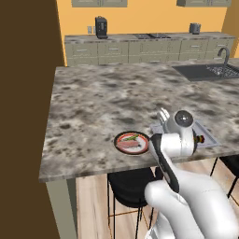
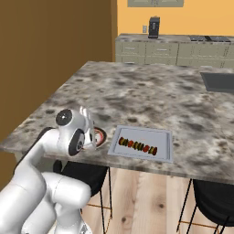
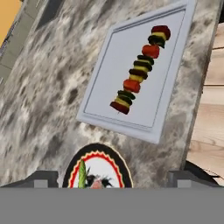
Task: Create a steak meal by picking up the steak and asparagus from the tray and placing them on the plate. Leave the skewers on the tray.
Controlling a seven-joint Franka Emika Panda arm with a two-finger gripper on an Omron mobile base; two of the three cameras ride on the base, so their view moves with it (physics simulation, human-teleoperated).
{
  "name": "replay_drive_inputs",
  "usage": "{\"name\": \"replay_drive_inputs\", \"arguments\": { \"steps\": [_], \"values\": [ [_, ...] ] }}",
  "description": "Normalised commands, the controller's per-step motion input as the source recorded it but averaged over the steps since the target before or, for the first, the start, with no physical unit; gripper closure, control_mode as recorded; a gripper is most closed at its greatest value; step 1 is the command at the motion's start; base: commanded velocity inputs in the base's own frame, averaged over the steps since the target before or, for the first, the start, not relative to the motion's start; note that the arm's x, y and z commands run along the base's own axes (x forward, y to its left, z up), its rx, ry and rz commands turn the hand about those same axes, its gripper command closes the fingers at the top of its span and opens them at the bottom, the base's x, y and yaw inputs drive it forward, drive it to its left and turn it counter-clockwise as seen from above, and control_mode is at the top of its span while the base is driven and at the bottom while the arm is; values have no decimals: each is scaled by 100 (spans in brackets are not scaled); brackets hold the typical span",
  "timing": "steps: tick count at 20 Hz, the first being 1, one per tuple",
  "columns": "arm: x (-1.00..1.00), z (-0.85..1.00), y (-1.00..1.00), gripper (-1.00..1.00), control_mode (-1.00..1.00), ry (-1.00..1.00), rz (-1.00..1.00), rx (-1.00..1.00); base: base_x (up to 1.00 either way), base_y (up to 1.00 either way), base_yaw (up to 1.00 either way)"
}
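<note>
The round plate (image 1: 132,142) with its red-orange ring lies near the counter's front edge. On it rest the pinkish steak (image 1: 130,145) and the thin green asparagus (image 1: 132,137). In the hand view the plate (image 3: 116,164) shows at the bottom with the asparagus (image 3: 82,174) on it. The light-grey tray (image 2: 157,137) lies right of the plate and carries the multicoloured skewers (image 2: 138,146), also seen as skewers (image 3: 140,70) on the tray (image 3: 109,65). My gripper (image 3: 112,179) hovers above the plate, open, with nothing between its fingertips (image 3: 41,179).
The counter's front edge (image 2: 137,164) runs just below the plate and tray, with dark stools (image 1: 130,184) under it. A sink (image 1: 210,71) is set into the far right of the counter. My arm (image 1: 175,140) covers most of the tray in the left base view.
</note>
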Motion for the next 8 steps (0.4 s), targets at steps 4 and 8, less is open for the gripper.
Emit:
{"name": "replay_drive_inputs", "arguments": {
  "steps": [4,8],
  "values": [
    [-35,-10,-83,-100,-100,0,12,0,0,0,0],
    [-36,-7,-83,-100,-100,0,11,0,0,0,0]
  ]
}}
